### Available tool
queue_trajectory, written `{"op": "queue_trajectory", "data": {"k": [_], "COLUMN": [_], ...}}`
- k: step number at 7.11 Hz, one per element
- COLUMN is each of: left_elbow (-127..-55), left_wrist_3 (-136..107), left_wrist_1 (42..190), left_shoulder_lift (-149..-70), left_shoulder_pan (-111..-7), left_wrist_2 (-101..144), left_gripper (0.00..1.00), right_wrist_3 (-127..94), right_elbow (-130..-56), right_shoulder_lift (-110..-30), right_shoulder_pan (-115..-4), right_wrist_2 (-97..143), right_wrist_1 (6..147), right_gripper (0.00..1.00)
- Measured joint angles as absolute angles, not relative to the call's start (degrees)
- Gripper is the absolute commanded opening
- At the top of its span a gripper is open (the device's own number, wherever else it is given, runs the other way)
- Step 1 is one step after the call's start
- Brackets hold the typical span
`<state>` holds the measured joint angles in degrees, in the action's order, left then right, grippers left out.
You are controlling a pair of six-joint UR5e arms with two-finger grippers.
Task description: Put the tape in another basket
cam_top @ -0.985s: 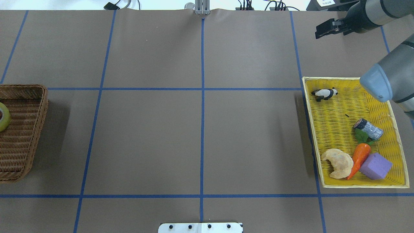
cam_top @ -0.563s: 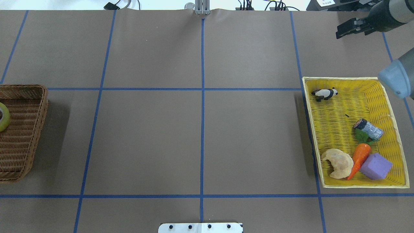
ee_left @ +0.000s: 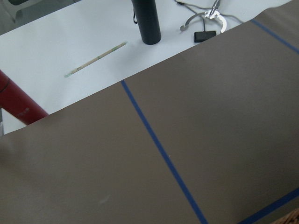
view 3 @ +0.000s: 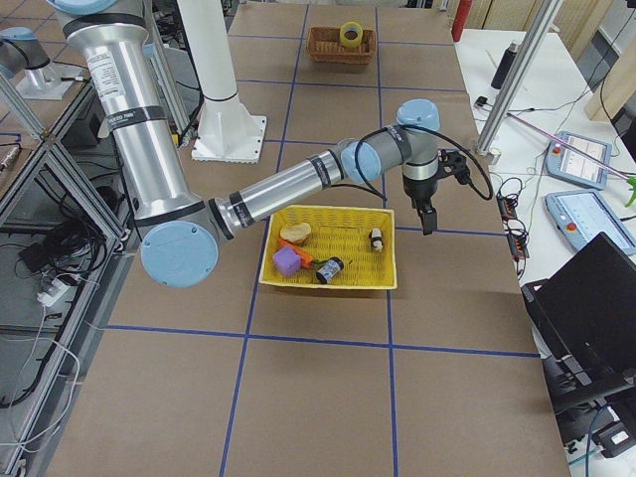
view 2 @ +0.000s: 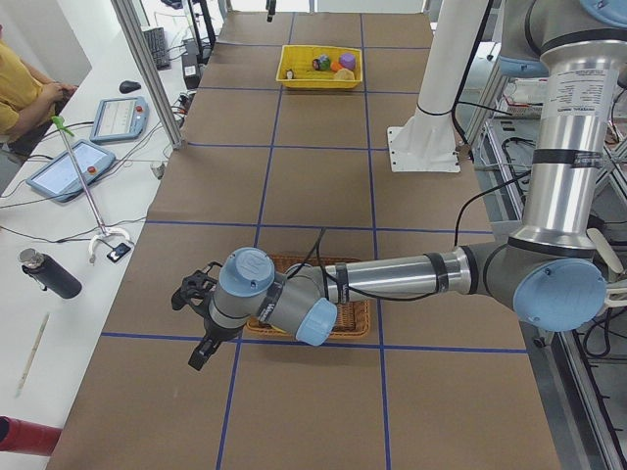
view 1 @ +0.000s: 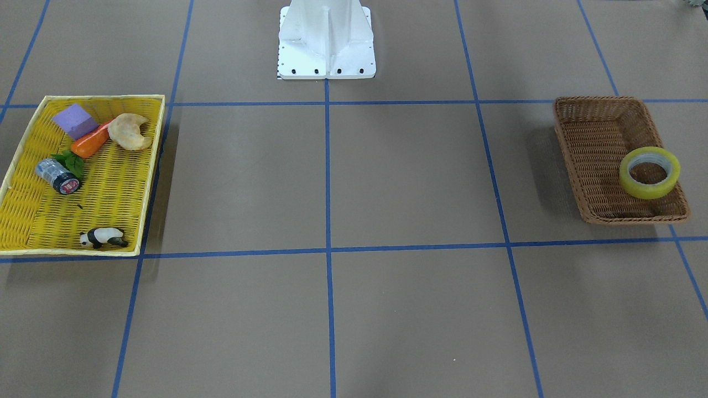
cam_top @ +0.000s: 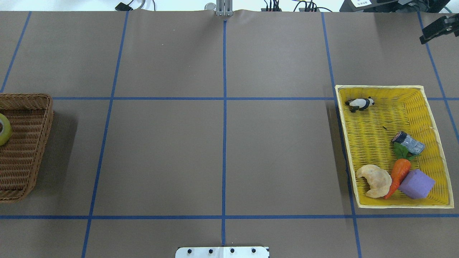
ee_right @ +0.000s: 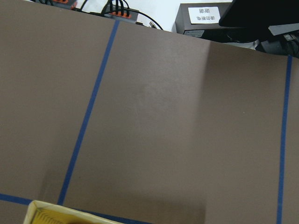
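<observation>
no readable text, white label (ee_right: 204, 12) blurred

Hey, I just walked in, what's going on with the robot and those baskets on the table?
Nothing is being handled right now. The tape lies inside the brown wicker basket on the robot's left side, with no gripper on it. The left gripper hangs over the table beside that basket, and the right gripper hangs over the table past the yellow tray. Neither visibly holds anything.
</observation>
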<state>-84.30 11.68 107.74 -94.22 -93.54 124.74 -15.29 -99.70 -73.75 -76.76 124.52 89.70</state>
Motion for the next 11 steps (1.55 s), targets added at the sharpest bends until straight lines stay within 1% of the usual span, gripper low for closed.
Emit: {"op": "queue_trajectory", "data": {"k": [2,3,5,7,11], "left_elbow": [-87.3,-88.9,-92.7,-94.3,-95.4], "left_wrist_3": [12.3,12.3,11.1,10.7,10.9], "left_wrist_1": [93.1,90.2,88.6,88.7,88.7], "left_shoulder_lift": [-94.1,-93.2,-91.0,-89.3,-87.3], "left_shoulder_pan": [-93.6,-93.7,-93.8,-93.8,-93.8], "left_wrist_2": [126.2,129.0,132.4,133.1,133.2], "left_gripper": [0.99,0.99,0.99,0.99,0.99], "right_wrist_3": [-7.6,-2.3,6.2,7.9,7.6], "right_elbow": [-99.1,-98.7,-98.0,-97.8,-97.4], "right_shoulder_lift": [-78.7,-82.2,-89.2,-94.1,-95.8], "right_shoulder_pan": [-80.0,-82.1,-86.9,-89.6,-91.5], "right_wrist_2": [125.6,125.6,126.5,127.3,127.5], "right_wrist_1": [90.8,90.9,91.1,90.9,90.7], "right_gripper": [1.0,1.0,1.0,1.0,1.0]}}
